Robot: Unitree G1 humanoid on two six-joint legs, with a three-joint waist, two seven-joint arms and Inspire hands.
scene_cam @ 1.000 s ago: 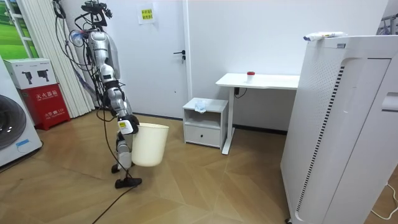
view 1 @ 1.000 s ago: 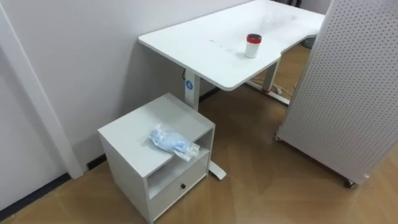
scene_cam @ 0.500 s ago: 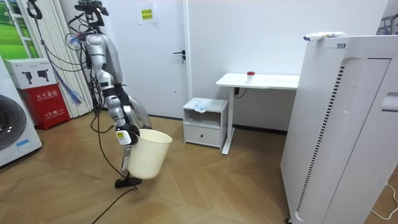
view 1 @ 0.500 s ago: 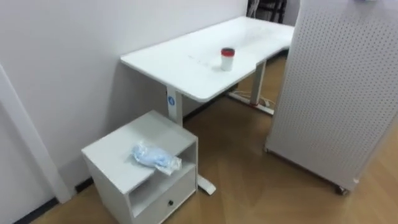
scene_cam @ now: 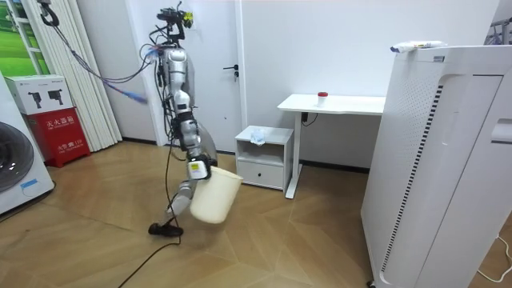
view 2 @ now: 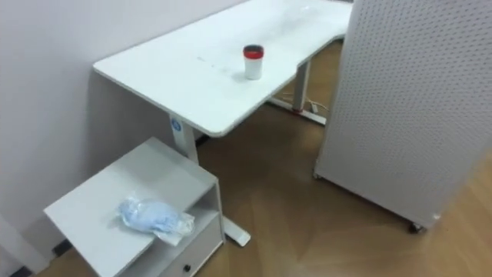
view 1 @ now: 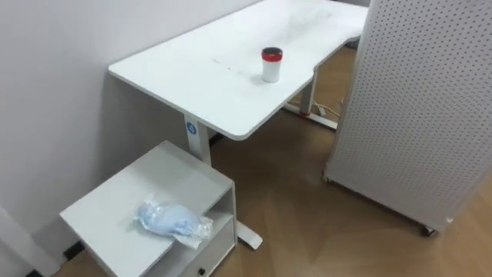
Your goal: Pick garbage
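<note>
A crumpled blue-and-clear plastic bag (view 1: 173, 221) lies on top of a low white cabinet (view 1: 108, 219) beside the wall. A white cup with a red lid (view 1: 271, 65) stands on the white desk (view 1: 192, 77) behind it. In the room view I stand a step or two from the cabinet (scene_cam: 265, 156), on its left, facing it. My right hand (scene_cam: 198, 170) hangs low and holds a cream waste bin (scene_cam: 216, 196) by its rim, tilted. The bag (scene_cam: 257, 136) and the cup (scene_cam: 322, 97) also show there.
A tall white perforated panel on castors (view 1: 419, 115) stands right of the desk, with wooden floor (view 1: 307, 223) between them. In the room view a red box (scene_cam: 62, 132) and a washing machine (scene_cam: 16, 172) are at the left, and a door (scene_cam: 210, 72) is behind me.
I have walked toward the cabinet, to the room view's right, carrying the bin, which now tilts more. The eye view has shifted closer, so the cabinet and desk sit lower and further left.
</note>
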